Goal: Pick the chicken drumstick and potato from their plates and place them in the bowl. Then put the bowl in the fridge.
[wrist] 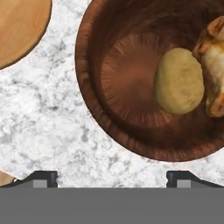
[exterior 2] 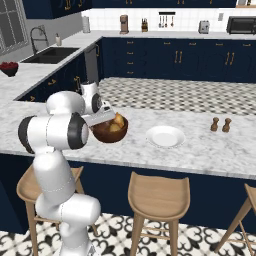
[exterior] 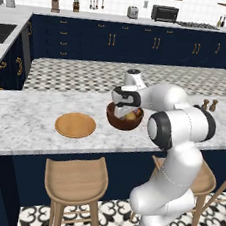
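Reddish-brown bowl (wrist: 131, 109), tan potato (wrist: 179, 81), grey-veined marble counter (wrist: 48, 122)

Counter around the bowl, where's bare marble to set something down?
Bare marble lies between the wooden plate and bowl, and between the white plate and the shakers. The bowl is partly filled: potato, drumstick, open gripper above.

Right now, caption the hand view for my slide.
Open tool above the bowl holding potato and chicken drumstick, wooden plate beside it.
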